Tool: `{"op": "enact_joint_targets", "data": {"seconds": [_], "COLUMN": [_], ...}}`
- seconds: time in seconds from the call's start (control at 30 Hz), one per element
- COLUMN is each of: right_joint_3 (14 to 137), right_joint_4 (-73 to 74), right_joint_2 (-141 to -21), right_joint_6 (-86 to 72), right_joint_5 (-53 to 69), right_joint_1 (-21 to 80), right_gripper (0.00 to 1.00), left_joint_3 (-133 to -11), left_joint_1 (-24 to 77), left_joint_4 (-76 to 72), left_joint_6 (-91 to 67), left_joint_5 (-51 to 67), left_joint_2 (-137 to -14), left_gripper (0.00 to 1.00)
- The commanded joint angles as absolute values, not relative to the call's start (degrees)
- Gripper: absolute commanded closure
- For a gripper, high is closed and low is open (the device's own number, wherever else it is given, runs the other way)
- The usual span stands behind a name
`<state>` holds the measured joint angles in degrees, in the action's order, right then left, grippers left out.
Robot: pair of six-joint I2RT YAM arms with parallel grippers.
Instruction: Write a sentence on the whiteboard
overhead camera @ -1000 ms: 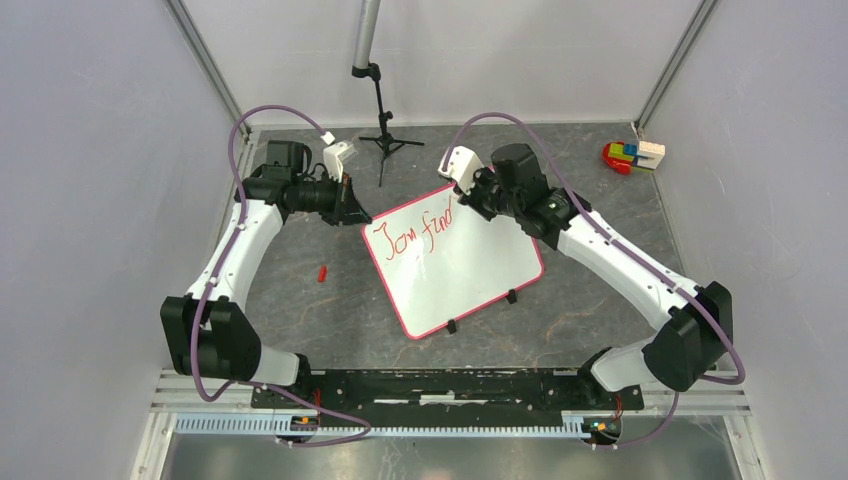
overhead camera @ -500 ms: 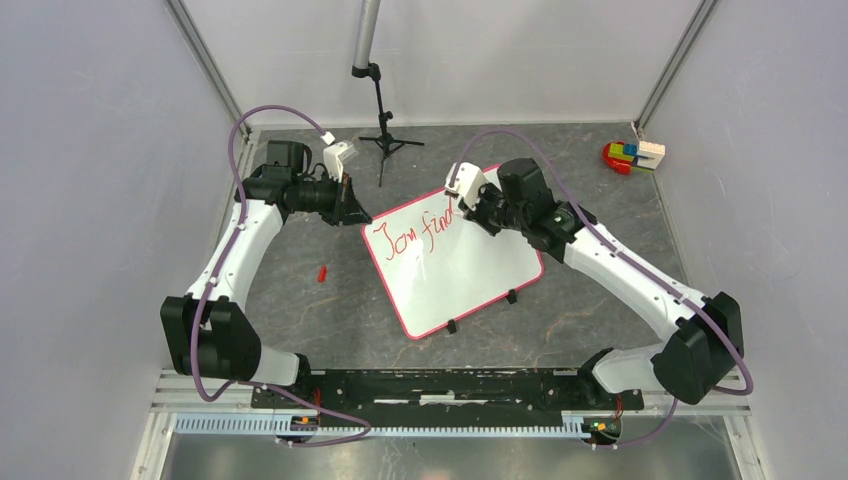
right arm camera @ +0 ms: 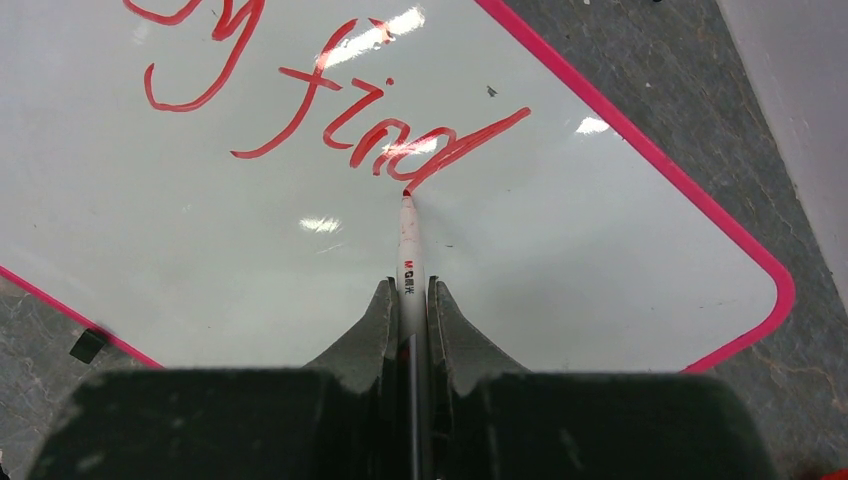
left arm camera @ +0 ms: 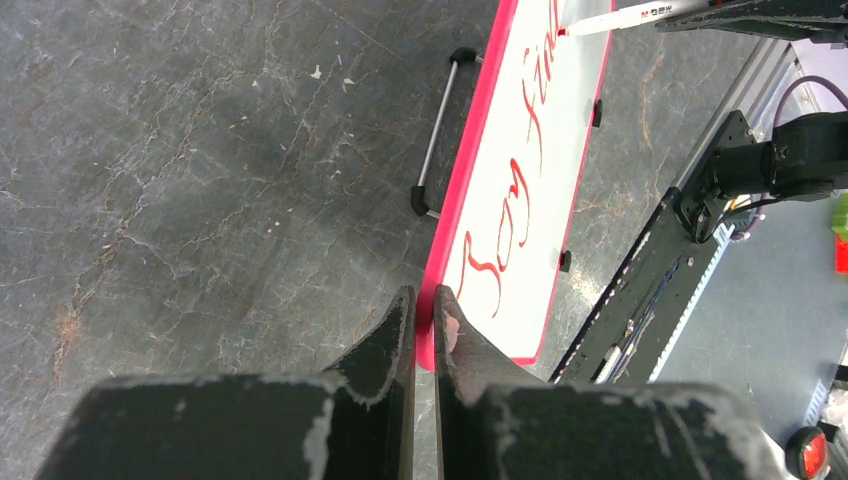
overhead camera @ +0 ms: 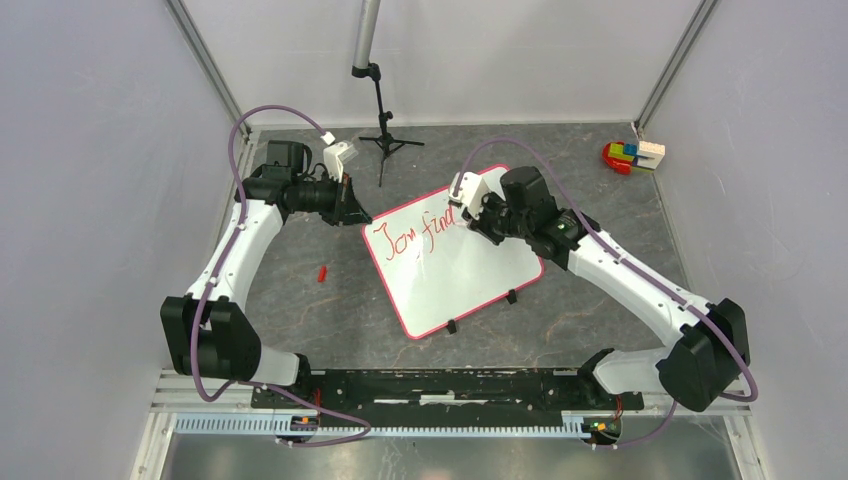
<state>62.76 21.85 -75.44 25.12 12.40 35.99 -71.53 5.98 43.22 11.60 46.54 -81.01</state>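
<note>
The whiteboard (overhead camera: 470, 280) lies tilted on the grey table, white with a red-pink frame and two black clip feet on its near edge. The sentence (overhead camera: 410, 238), in red cursive, reads two short words near the board's far edge. My left gripper (overhead camera: 355, 212) is shut on the board's left frame edge; the left wrist view shows the red frame (left arm camera: 450, 240) pinched between the fingers of the left gripper (left arm camera: 424, 305). My right gripper (right arm camera: 410, 290) is shut on a white marker (right arm camera: 408, 240). The marker's red tip touches the whiteboard (right arm camera: 250, 250) at the last letter of the sentence (right arm camera: 340, 110).
A small red cap (overhead camera: 322, 272) lies on the table left of the board. A black tripod stand (overhead camera: 383, 130) rises behind it under a metal pole. Coloured toy blocks (overhead camera: 632, 154) sit in the far right corner. Grey walls enclose the table.
My right wrist has shifted toward the near side and slightly right over the board, dragging the marker tip with it. The left arm and the board have stayed put.
</note>
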Motion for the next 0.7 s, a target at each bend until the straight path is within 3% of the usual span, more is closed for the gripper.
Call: {"op": "enact_joint_targets", "data": {"seconds": [0.0,0.67], "right_joint_3": [62.6,69.2], "right_joint_4": [23.4,24.7], "right_joint_2": [-74.1,-74.1], "right_joint_6": [25.5,25.5], "right_joint_5": [11.4,13.5], "right_joint_1": [35.9,31.7], "right_gripper": [1.00,1.00], "left_joint_3": [-71.1,-71.4], "left_joint_1": [7.3,7.6], "left_joint_4": [44.8,44.8], "left_joint_6": [13.2,13.1], "left_joint_5": [46.6,46.6], "left_joint_2": [-81.7,-82.0], "left_gripper": [0.93,0.93]}}
